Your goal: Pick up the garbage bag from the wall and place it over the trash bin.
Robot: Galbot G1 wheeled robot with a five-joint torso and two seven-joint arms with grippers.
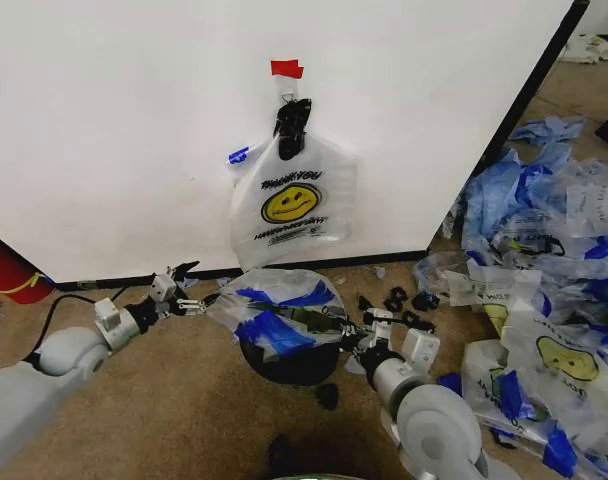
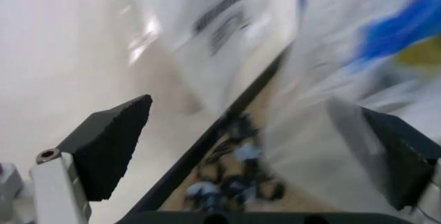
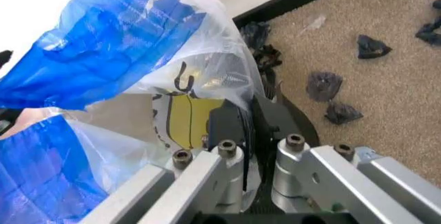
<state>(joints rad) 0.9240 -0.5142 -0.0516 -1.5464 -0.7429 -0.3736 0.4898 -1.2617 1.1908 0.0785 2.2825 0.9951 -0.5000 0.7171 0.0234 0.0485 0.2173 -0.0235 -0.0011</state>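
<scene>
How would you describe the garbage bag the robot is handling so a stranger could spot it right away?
Start at the white wall, where a plain smiley bag hangs from a clip. Directly below, on the carpet, stands the black trash bin. The garbage bag is held above it by the right gripper; unlike the hanging bag, it carries blue tape strips.

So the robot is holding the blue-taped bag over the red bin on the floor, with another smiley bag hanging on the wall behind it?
Not quite: in the head view the bin under the taped garbage bag is black, not red. The right gripper holds it; the other smiley bag does hang on the wall.
</scene>
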